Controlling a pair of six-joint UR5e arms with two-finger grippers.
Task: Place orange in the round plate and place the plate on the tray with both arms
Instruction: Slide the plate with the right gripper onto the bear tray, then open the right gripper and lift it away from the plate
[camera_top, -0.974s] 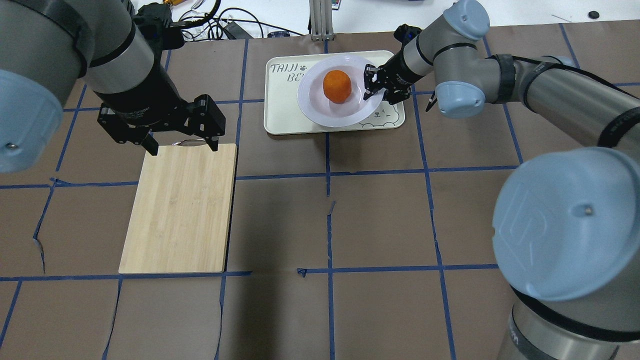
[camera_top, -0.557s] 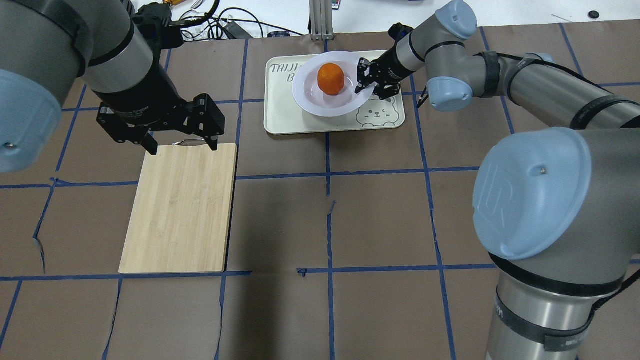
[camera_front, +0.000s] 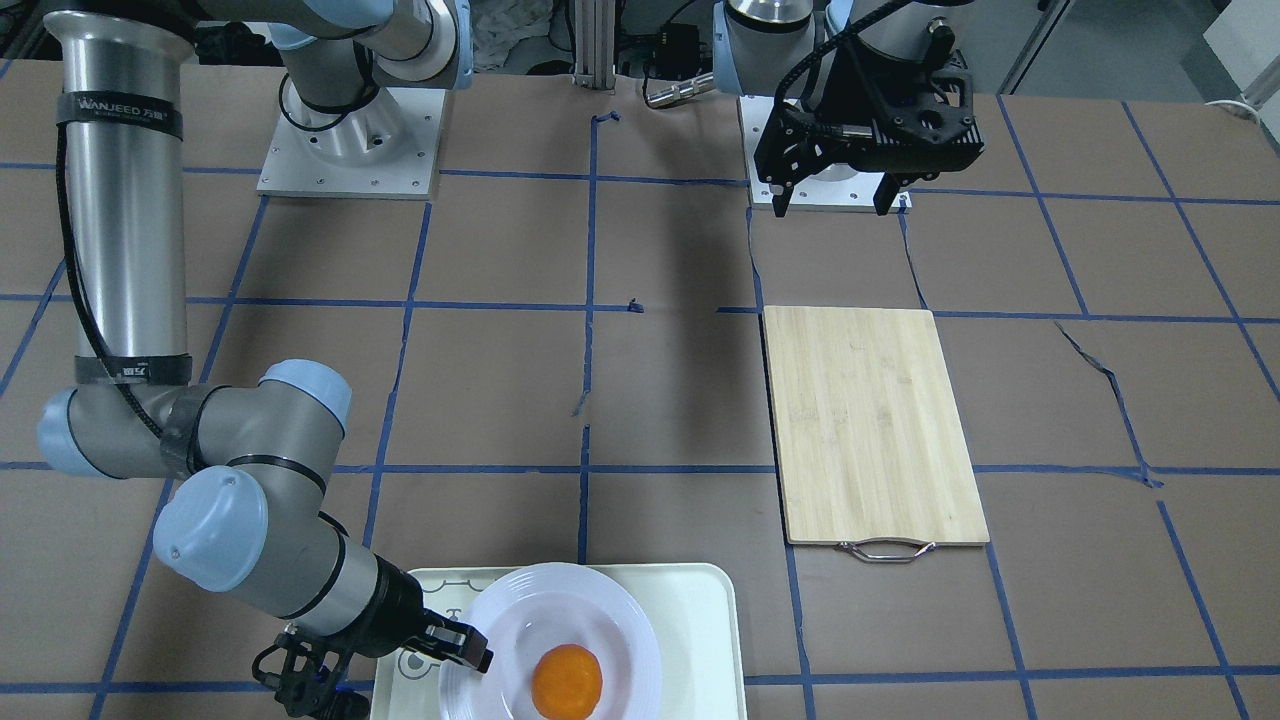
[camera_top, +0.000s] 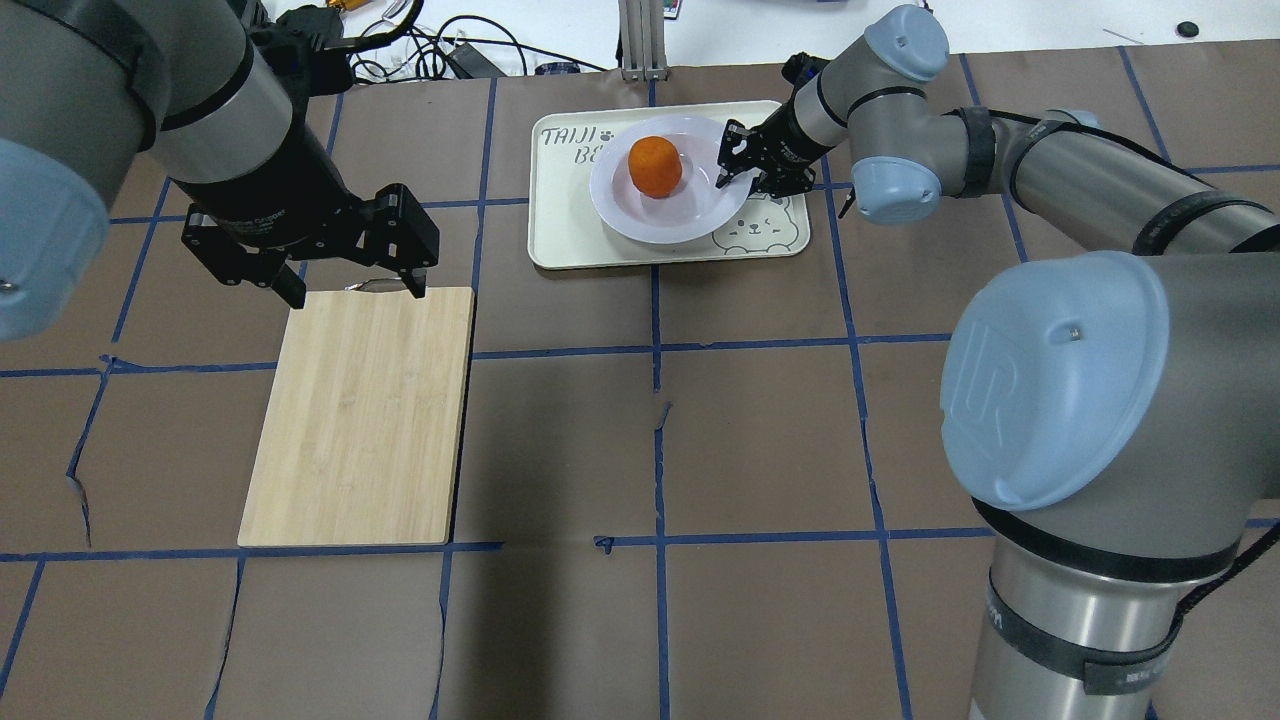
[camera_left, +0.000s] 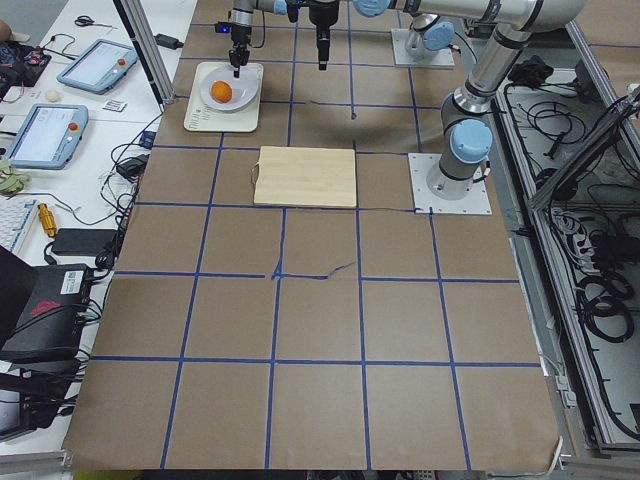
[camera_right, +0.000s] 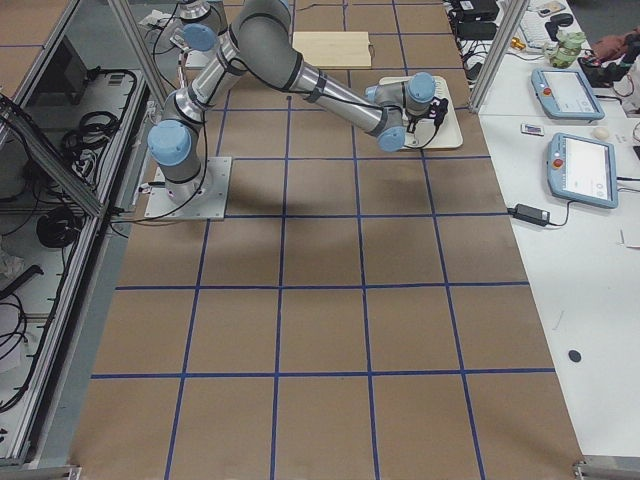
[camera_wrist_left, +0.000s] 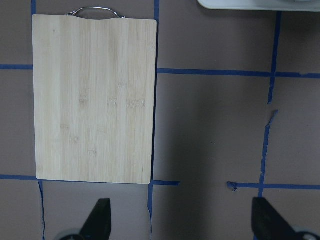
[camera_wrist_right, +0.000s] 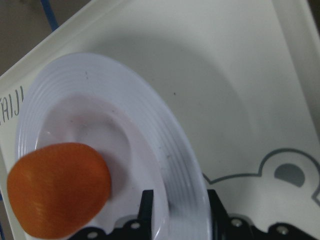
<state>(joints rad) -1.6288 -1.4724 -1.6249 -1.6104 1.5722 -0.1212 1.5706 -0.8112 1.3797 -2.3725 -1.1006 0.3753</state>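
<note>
On the tabletop's (camera_top: 760, 450) far side, the plate (camera_top: 690, 215) is being released at its rim from the opening jaws of the right gripper (camera_top: 732, 168). The orange (camera_top: 655, 166) is seated in its sunken centre, and the plate is placed over the tray (camera_top: 565, 235), beside the bear face (camera_top: 748, 232). The left gripper (camera_top: 355, 293) is held high above the tabletop, its jaws spread wide, well apart from the tray.
</note>
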